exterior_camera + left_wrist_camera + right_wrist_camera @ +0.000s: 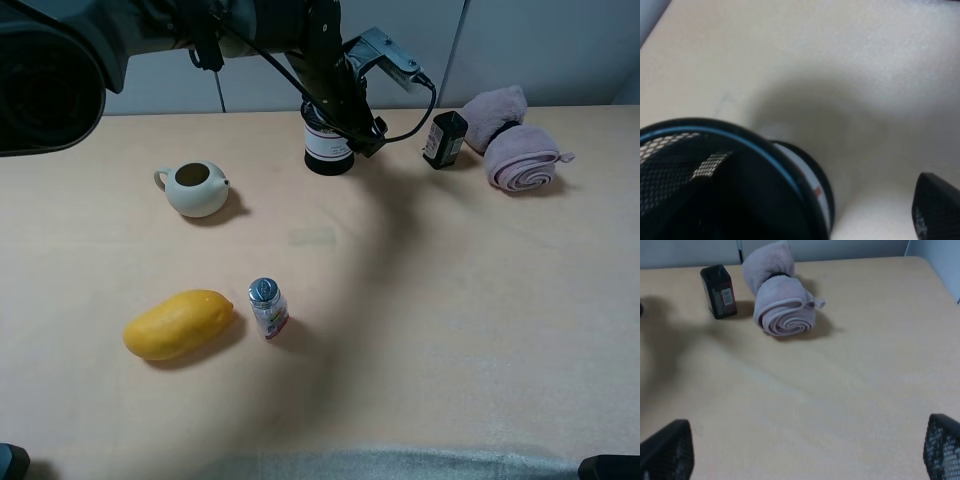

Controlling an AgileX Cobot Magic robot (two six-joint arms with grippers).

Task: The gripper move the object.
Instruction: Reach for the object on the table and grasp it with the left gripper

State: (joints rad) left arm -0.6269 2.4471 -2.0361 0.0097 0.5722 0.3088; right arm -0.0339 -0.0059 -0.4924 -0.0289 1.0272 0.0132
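Note:
The black wire-mesh pen cup with a white lower band stands upright at the back middle of the table. My left gripper reaches down from the upper left and is at the cup's top. In the left wrist view the cup's rim and mesh wall fill the lower left. One dark finger shows to the side, with a gap between it and the cup's wall; the other finger is hidden. My right gripper is open and empty above bare table, away from the cup.
A small dark box and a rolled pink towel stand to the right of the cup. A cream teapot is to its left. A yellow mango and a small silver-topped can lie nearer the front.

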